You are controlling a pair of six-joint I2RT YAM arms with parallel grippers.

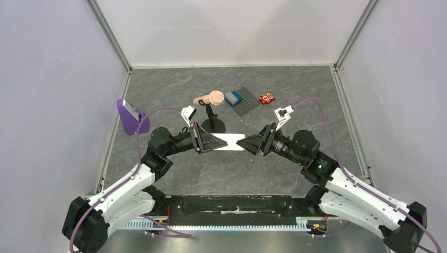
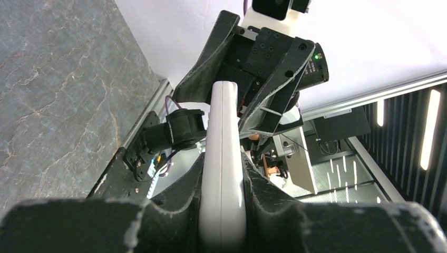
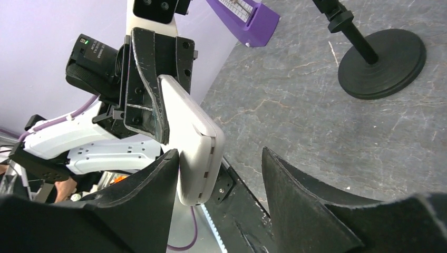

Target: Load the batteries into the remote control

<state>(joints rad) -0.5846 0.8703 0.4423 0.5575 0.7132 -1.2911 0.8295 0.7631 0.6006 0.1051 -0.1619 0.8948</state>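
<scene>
Over the grey table (image 1: 174,89) the left arm (image 1: 132,184) and the right arm (image 1: 348,187) reach in toward each other with the remote control (image 3: 197,137) between them, up off the surface. I'd guess that is so it can be passed across or turned for loading. The left gripper (image 1: 213,141) is clamped on one end of the handset, a finger flat on each face. The right gripper (image 3: 220,158) is spread wide about the other end. The remote lies against one finger with a clear gap to the other, so it has no hold. I cannot pick out the batteries anywhere.
</scene>
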